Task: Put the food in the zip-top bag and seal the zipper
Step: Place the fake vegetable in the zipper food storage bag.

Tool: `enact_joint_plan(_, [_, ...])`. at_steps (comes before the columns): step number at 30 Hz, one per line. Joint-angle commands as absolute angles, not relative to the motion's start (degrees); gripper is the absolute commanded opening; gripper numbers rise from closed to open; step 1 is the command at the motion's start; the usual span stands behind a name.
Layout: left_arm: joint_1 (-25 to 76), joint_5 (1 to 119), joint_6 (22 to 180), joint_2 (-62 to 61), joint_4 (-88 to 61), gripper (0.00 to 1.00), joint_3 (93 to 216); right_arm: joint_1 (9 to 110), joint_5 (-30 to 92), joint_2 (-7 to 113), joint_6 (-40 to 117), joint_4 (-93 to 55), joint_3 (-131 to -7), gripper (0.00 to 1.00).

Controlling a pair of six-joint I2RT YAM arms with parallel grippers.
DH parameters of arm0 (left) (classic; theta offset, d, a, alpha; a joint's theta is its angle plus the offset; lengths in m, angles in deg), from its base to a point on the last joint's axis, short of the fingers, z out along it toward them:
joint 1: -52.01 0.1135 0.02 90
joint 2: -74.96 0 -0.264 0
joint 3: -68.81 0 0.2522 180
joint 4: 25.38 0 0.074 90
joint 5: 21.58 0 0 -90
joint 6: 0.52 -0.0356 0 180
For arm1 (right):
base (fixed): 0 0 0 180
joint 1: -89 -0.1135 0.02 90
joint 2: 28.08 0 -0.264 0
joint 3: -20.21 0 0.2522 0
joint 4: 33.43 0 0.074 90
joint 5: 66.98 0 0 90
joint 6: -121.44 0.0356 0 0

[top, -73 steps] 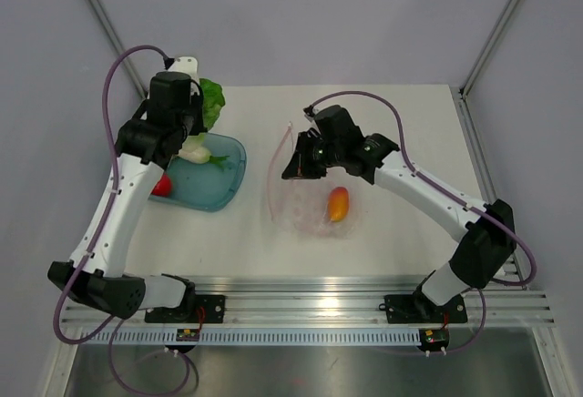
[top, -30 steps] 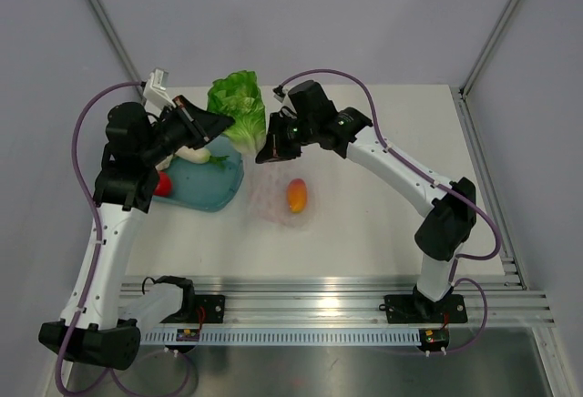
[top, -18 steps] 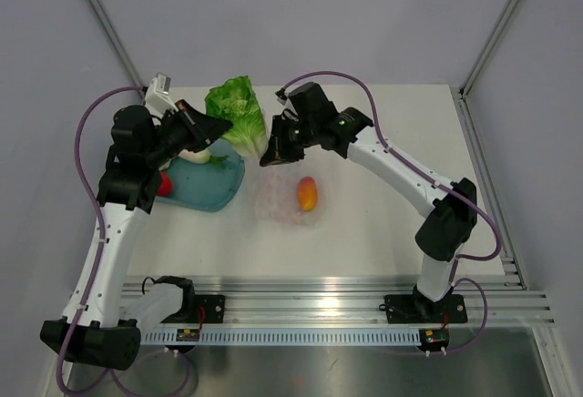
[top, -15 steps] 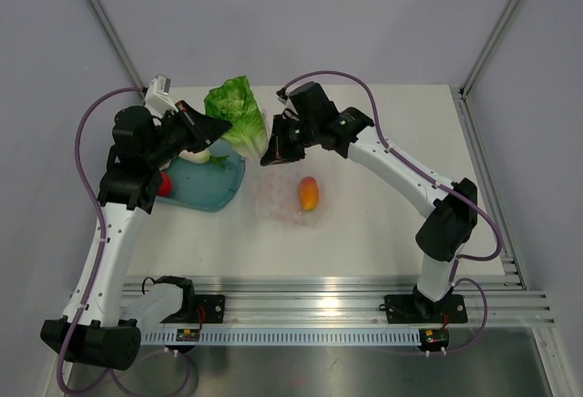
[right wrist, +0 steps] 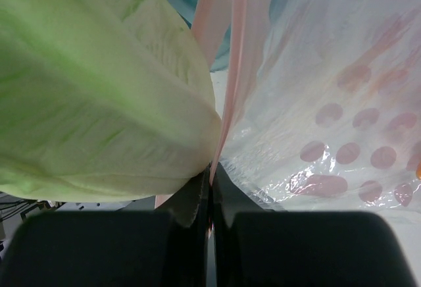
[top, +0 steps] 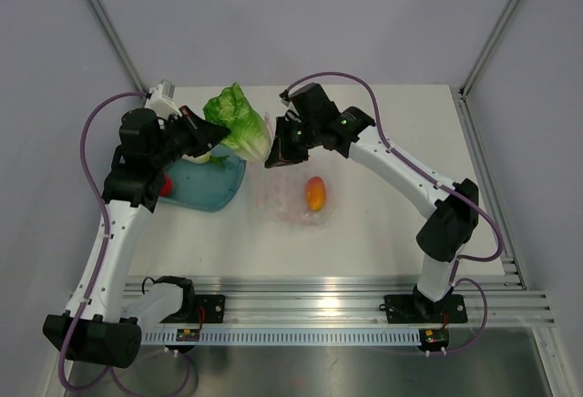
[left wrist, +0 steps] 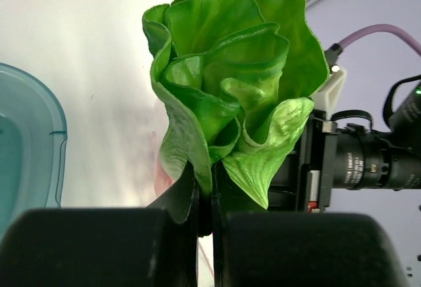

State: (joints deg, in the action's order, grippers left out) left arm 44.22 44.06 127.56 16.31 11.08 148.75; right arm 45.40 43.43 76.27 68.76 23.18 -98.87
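The left fingers are clamped on the leafy part of a ruffled green toy lettuce, held above the white worktop. It is just beside the raised edge of the clear, pink-dotted zip-top bag. The right fingers pinch the bag's pink zipper strip. 1 orange-red toy fruit lies inside the bag, and a teal translucent bowl sits to its left.

Tight spot at the zip-top bag mouth: lettuce sits right up against the right gripper pinching its edge, teal bowl just left of that. Over on the table right of the bag it's wide open
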Motion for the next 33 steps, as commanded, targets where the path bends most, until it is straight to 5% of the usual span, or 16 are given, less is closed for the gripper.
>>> enact_joint_plan(1, [43.6,43.7,124.3,15.0,16.2,0.0,148.5,44.8,45.7,71.5,69.2,15.8,-103.8,0.06])
enact_joint_plan(33, [43.5,43.2,112.1,14.8,27.0,0.0,155.1,44.5,45.3,79.1,67.0,23.0,-113.3,0.06])
